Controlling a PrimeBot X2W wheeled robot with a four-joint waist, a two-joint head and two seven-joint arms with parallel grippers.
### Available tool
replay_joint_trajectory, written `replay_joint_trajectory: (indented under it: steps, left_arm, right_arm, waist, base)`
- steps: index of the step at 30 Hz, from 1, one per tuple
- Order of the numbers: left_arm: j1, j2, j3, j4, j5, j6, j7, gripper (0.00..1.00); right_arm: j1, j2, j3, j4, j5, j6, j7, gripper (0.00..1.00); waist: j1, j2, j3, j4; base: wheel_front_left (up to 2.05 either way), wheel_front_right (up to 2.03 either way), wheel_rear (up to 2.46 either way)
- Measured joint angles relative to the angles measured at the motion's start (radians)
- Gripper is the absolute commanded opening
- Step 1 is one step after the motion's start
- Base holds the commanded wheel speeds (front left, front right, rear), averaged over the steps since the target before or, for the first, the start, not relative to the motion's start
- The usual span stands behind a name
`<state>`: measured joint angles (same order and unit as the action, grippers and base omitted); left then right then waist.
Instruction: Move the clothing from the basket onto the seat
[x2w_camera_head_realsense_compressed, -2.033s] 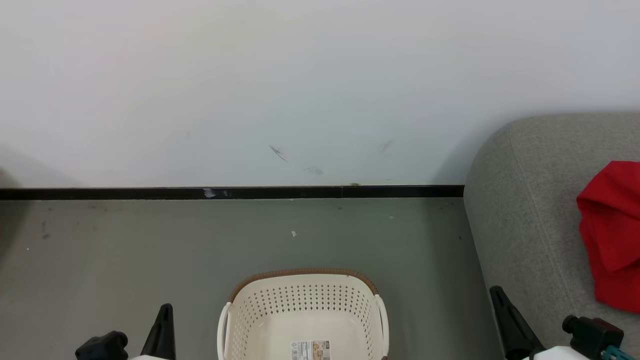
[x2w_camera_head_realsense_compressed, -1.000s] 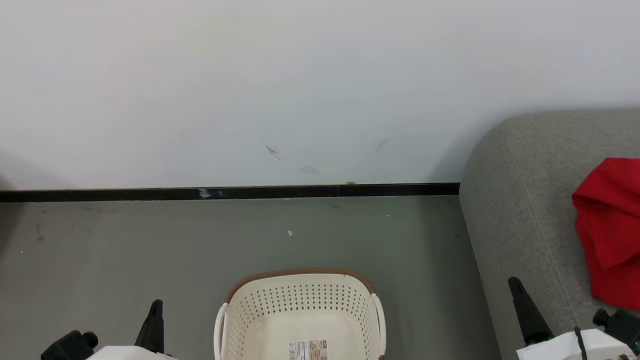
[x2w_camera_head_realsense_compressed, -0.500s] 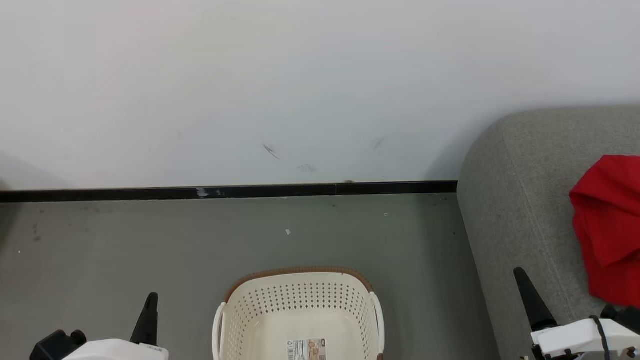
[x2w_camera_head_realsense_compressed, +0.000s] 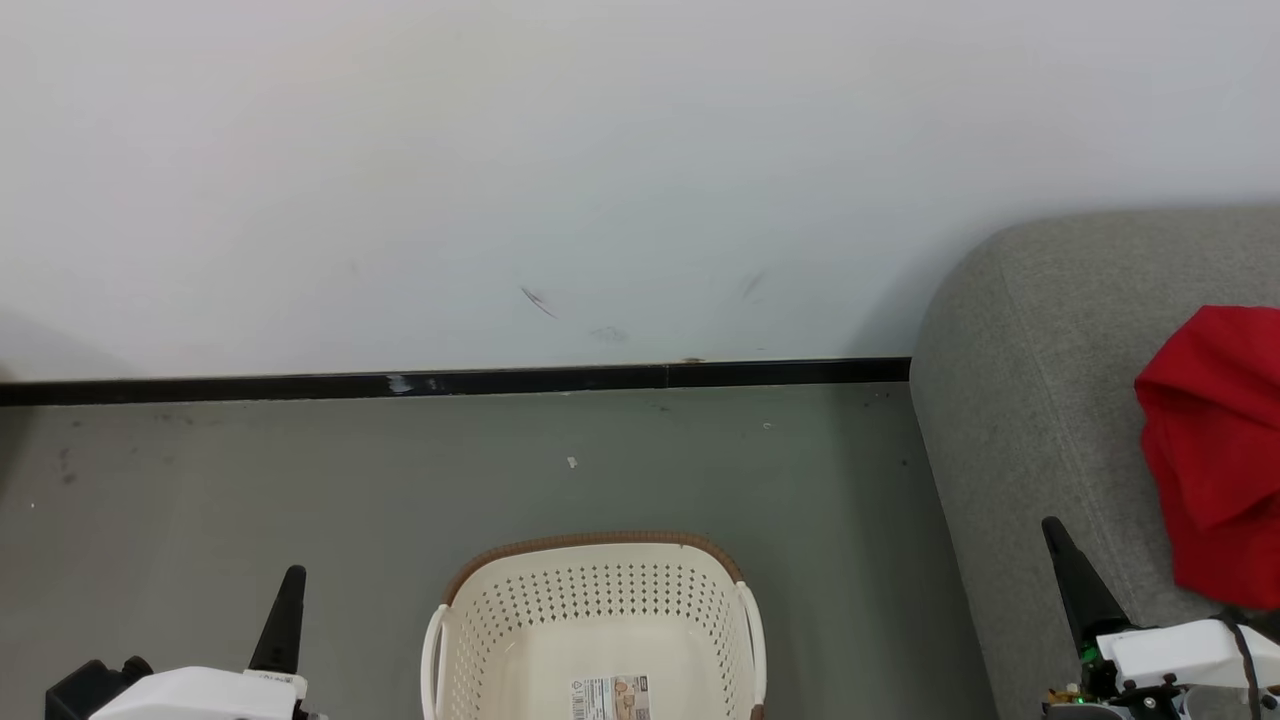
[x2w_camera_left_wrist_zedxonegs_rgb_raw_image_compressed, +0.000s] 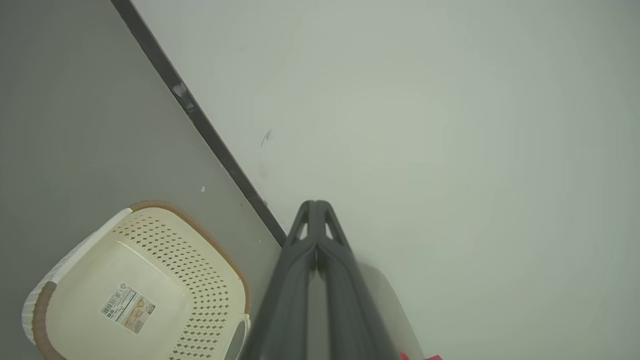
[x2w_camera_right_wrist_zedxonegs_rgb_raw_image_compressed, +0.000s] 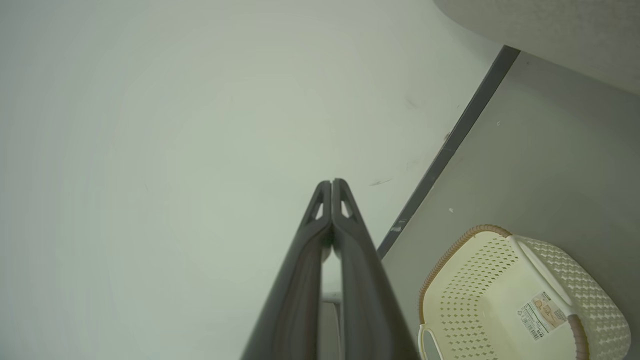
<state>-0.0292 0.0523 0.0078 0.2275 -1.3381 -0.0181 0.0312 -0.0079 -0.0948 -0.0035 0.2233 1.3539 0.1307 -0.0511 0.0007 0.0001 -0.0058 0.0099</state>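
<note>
The red clothing (x2w_camera_head_realsense_compressed: 1215, 450) lies bunched on the grey seat (x2w_camera_head_realsense_compressed: 1030, 400), well apart from the basket (x2w_camera_head_realsense_compressed: 595, 541), which stands on the floor (x2w_camera_head_realsense_compressed: 300, 470) with a paper label (x2w_camera_head_realsense_compressed: 610, 697) on its bottom. The left end effector (x2w_camera_left_wrist_zedxonegs_rgb_raw_image_compressed: 316, 205) and the right end effector (x2w_camera_right_wrist_zedxonegs_rgb_raw_image_compressed: 331, 182) each have their fingers pressed together, tips touching.

Even, bright light; wrist views dimmer, edges curved.

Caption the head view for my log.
Empty basket on the floor; red clothing lies on the grey seat.
</note>
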Motion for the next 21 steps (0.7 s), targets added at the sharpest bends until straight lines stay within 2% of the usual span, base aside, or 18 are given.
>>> replay_joint_trajectory:
  steps: [21]
  left_arm:
    - [-0.028, -0.017, 0.069, 0.0, -0.257, -0.062, 0.075, 0.0]
  right_arm:
    - [-0.047, -0.024, -0.008, 0.037, 0.34, 0.0, 0.06, 0.0]
  waist:
    - [-0.0001, 0.0, 0.005, -0.01]
  base:
    - [0.0, 0.0, 0.0]
